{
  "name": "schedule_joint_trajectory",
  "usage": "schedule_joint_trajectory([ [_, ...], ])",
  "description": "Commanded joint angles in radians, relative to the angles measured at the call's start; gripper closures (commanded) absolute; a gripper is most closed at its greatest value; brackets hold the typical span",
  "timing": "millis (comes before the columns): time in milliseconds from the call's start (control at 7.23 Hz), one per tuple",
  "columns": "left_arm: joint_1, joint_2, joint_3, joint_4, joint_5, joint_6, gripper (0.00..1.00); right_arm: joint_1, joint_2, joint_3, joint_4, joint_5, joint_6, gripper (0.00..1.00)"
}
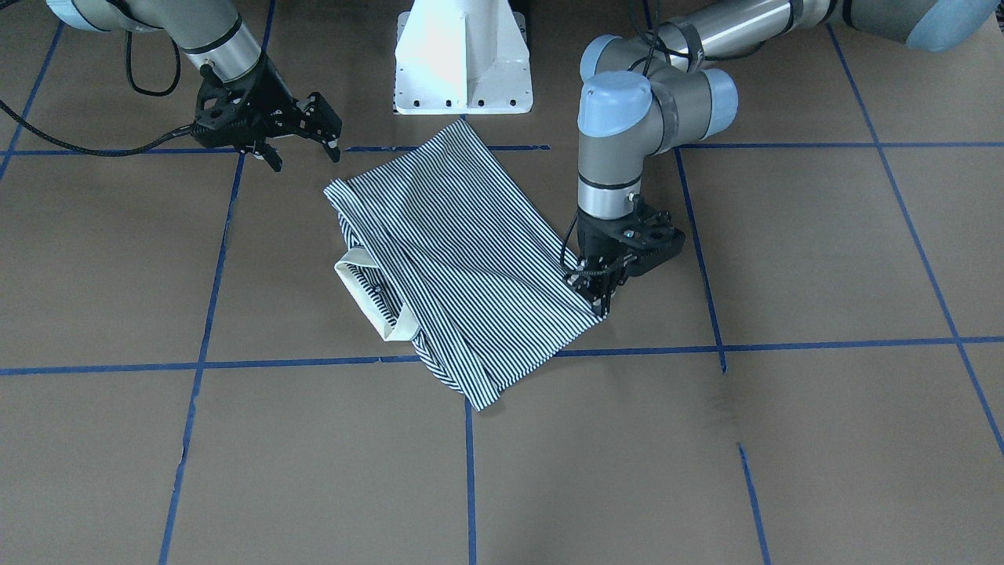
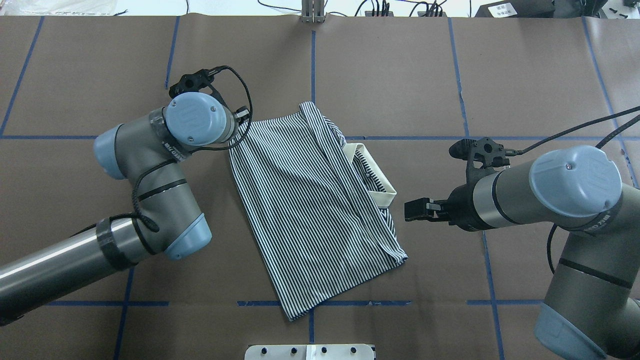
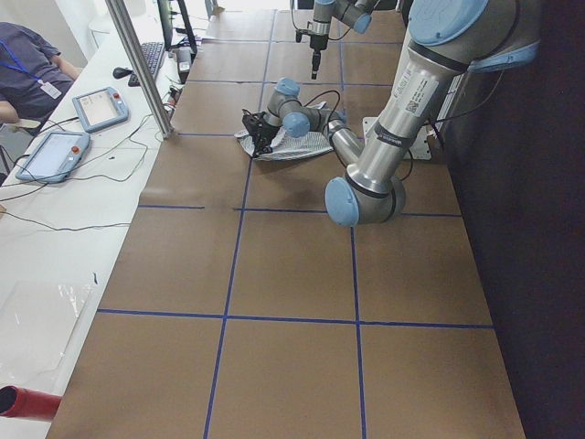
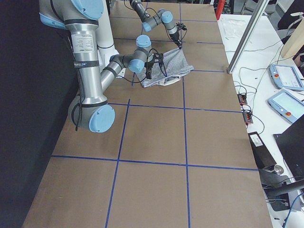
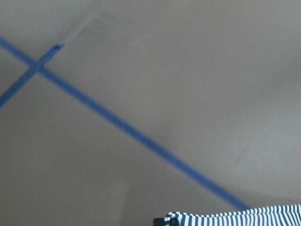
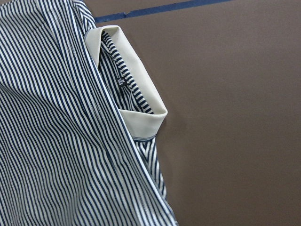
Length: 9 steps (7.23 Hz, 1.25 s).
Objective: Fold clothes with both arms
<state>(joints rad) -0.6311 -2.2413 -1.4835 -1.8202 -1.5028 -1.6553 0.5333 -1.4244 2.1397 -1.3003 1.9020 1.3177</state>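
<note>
1. The left hand [image 1: 602, 304] slants down at the shirt [image 2: 310, 210], its fingers drawn close together on one far corner. It appears to pinch the fabric there; the wrist view shows only a striped edge at the fingertip.
2. The right hand [image 1: 304, 153] hovers off the worktop [image 2: 500, 75] with fingers spread wide and nothing between them.
3. The folded shirt lies flat between the two hands. From the left hand it stretches away toward the robot's base and across toward the right hand.
4. From the right hand the shirt lies just ahead of the fingertips but apart from them, and the cream collar [image 6: 141, 123] sticks out of the edge facing it.
5. The shirt's long axis runs from the left hand's end back toward the base, slightly slanted, so the right hand faces one long side.
6. The left hand is the nearer, already on the cloth. Any further fold likely turns on carrying that corner along the long axis, with the right hand staying open and off the shirt for now.
</note>
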Motion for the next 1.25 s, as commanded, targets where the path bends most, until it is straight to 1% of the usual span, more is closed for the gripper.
schedule_joint_trajectory([
  [0,-0.054,-0.162,0.301,-0.214,0.049,0.083,1.00,0.000,-0.001,-0.009,-0.002,-0.004,0.000,0.00],
  [138,-0.059,-0.197,0.378,-0.300,0.114,0.081,1.00,0.000,-0.001,-0.017,-0.002,-0.006,0.000,0.00],
  [415,-0.059,-0.204,0.436,-0.413,0.127,0.121,1.00,0.005,-0.001,-0.021,-0.002,-0.008,-0.001,0.00],
  [554,-0.059,-0.204,0.451,-0.439,0.130,0.132,0.67,0.004,0.001,-0.023,-0.001,-0.008,-0.002,0.00],
  [692,-0.058,-0.204,0.462,-0.448,0.151,0.155,0.01,0.004,0.001,-0.023,0.001,-0.009,-0.005,0.00],
  [830,-0.064,-0.204,0.462,-0.452,0.148,0.161,0.00,0.002,0.012,-0.033,0.001,-0.020,-0.012,0.00],
  [969,-0.094,-0.208,0.459,-0.464,0.080,0.195,0.00,0.002,0.068,-0.070,-0.007,-0.027,-0.012,0.00],
  [1107,-0.125,-0.204,0.444,-0.456,-0.038,0.265,0.00,0.001,0.108,-0.113,-0.008,-0.029,-0.014,0.00],
])
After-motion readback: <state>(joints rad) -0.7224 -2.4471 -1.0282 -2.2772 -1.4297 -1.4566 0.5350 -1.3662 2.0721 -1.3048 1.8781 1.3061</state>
